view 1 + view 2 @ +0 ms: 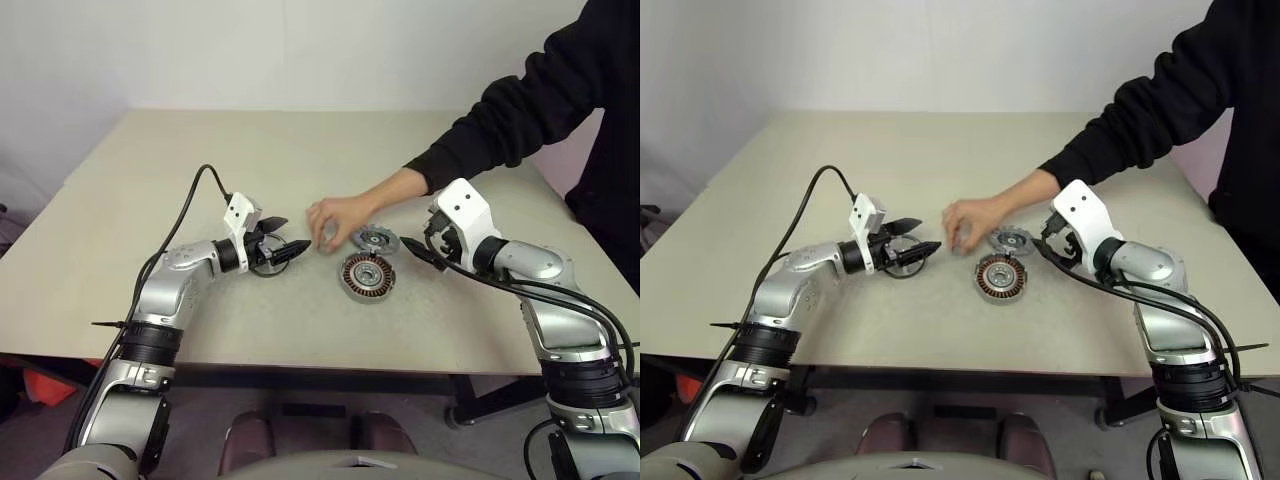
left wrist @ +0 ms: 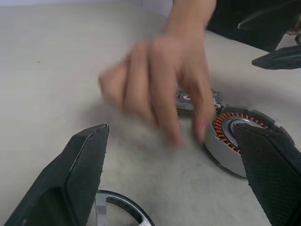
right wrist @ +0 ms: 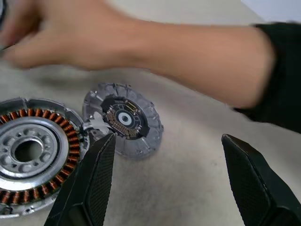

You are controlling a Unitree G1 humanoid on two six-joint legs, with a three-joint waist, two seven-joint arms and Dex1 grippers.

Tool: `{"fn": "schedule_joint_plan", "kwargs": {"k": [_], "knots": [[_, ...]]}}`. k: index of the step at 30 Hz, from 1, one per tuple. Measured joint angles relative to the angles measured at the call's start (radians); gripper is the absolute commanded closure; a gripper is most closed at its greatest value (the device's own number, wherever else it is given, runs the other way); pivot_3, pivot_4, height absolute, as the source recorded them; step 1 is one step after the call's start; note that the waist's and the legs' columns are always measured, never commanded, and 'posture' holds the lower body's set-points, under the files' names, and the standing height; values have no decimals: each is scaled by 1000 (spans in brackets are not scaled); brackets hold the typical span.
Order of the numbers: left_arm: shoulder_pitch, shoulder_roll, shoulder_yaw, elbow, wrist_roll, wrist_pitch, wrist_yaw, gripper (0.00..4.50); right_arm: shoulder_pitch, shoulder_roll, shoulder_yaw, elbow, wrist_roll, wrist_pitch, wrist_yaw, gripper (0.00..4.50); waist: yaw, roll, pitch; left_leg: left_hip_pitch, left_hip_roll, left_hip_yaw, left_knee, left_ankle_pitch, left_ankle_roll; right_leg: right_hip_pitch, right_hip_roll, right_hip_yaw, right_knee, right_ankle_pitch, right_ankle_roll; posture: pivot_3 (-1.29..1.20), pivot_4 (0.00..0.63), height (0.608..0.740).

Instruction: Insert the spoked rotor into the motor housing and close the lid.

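Observation:
The motor housing [image 1: 368, 277], a round puck with copper windings around a silver centre, lies open on the table. Its lid [image 1: 376, 240], a grey disc with a dark centre, lies flat against the housing's far side. A person's hand [image 1: 335, 222] hovers just left of the lid. My left gripper [image 1: 288, 236] is open, level and pointing at the hand from the left. Beneath it lies a dark-rimmed ring with a pale spoke [image 2: 120, 212]; I cannot tell whether this is the spoked rotor. My right gripper [image 3: 169, 183] is open and empty, just right of the lid.
The person's dark sleeve [image 1: 510, 110] reaches in from the far right over the beige table [image 1: 300, 150]. The table's front edge [image 1: 300, 360] runs close below the housing. My right gripper's black fingers [image 2: 277, 57] appear beyond the housing in the left wrist view.

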Motion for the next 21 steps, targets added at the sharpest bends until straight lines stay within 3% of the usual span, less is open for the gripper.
{"fn": "schedule_joint_plan", "kwargs": {"k": [15,21], "knots": [[4,42,37,0,-1,-2,2,36,-64,10,45,9,49,-6,-19,440,-1,1,1,0,0,0,-1,1,-1,0,0,0,0,0,0,0,0,740],[4,55,52,-2,-24,23,-8,36,-199,194,139,-67,206,132,4,440,-3,2,1,1,1,0,-5,3,-4,0,1,0,1,-1,-1,0,0,740]]}}
